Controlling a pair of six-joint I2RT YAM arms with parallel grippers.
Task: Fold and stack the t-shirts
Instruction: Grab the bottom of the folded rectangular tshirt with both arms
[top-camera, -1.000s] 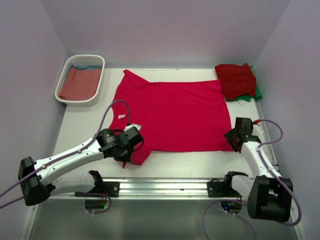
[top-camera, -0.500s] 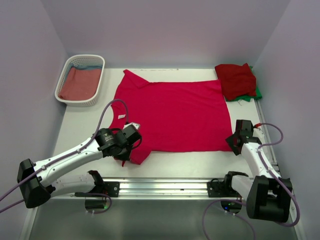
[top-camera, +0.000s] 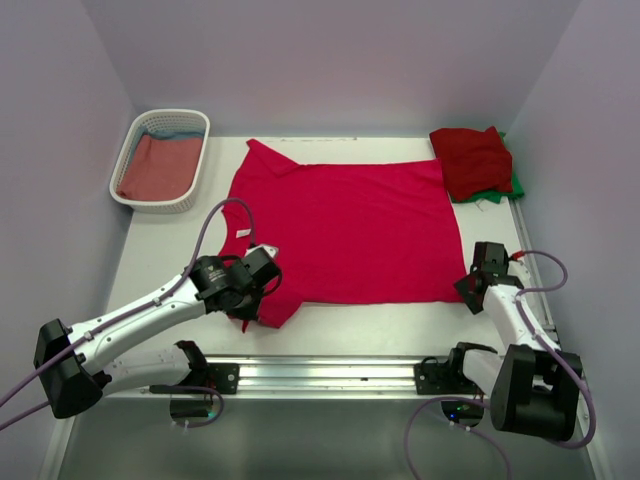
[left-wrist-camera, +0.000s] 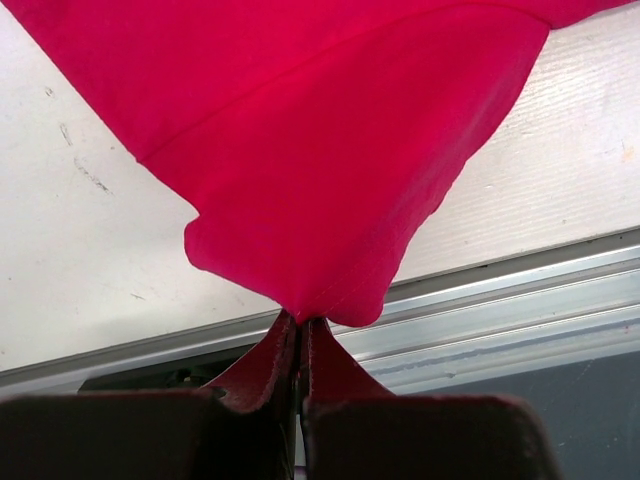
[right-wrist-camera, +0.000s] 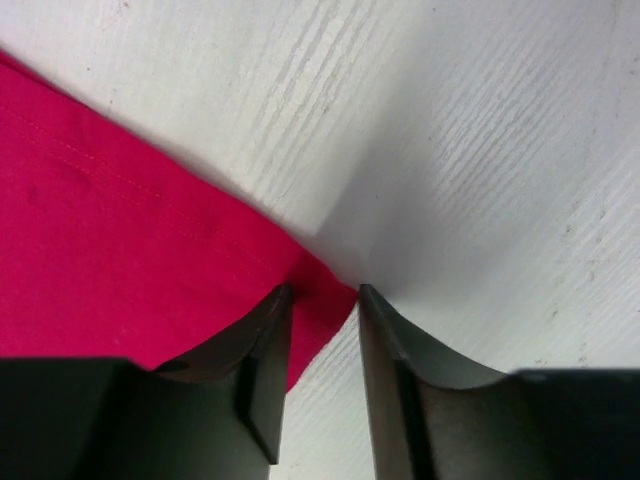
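A bright crimson t-shirt (top-camera: 340, 225) lies spread flat on the table, with a small pale neck label (top-camera: 241, 233) at its left. My left gripper (top-camera: 262, 297) is shut on the shirt's near-left sleeve (left-wrist-camera: 330, 200), pinching the cloth tip between the fingers (left-wrist-camera: 262, 365). My right gripper (top-camera: 468, 289) is open, its jaws astride the shirt's near-right hem corner (right-wrist-camera: 322, 300), which lies on the table. A folded darker red t-shirt (top-camera: 470, 160) lies on a green one (top-camera: 516, 187) at the back right. Dusty-red (top-camera: 155, 167) and blue (top-camera: 175, 131) t-shirts lie in the basket.
A white slatted plastic basket (top-camera: 197, 160) stands at the back left. A metal rail (top-camera: 330, 375) runs along the table's near edge between the arm bases. Lilac walls close in the table on three sides.
My left gripper has drawn slightly left with the sleeve. My right gripper has shifted a little right and toward the near edge, at the shirt's hem corner.
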